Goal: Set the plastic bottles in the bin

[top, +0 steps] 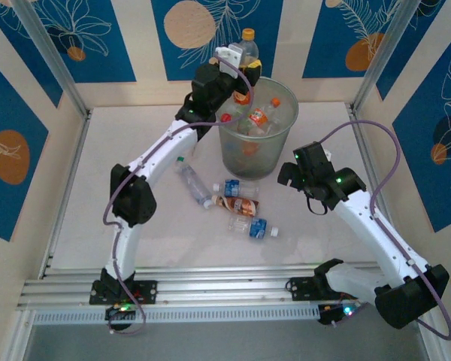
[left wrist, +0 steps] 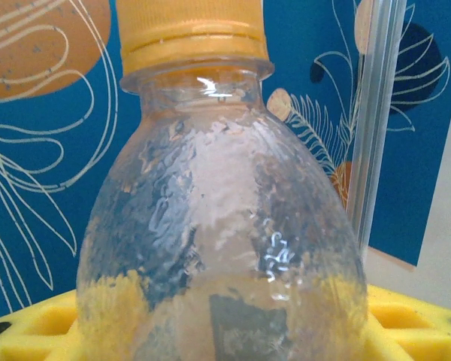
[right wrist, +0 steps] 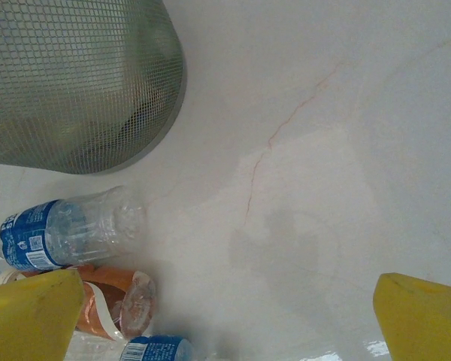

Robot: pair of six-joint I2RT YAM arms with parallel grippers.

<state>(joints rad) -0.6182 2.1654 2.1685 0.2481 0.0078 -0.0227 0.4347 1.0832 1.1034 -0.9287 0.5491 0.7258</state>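
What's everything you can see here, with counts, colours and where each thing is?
table: one, pale marbled, under everything.
bin: one, grey-green mesh, centre back.
bottles in the bin: at least two, clear, orange-red labels.
loose bottles: four, clear, two blue labels, one orange-brown, one plain-looking; lying just in front of the bin.
yellow-capped bottle: one, clear, above the bin's far rim.
left gripper: one, yellow fingers, shut on the yellow-capped bottle.
right gripper: one, yellow fingers, open, right of the bin.

Quantity: one bin (top: 257, 150); four loose bottles (top: 237, 188) on its near side; at least two binned bottles (top: 261, 116); one yellow-capped bottle (top: 247, 47) at its far rim.
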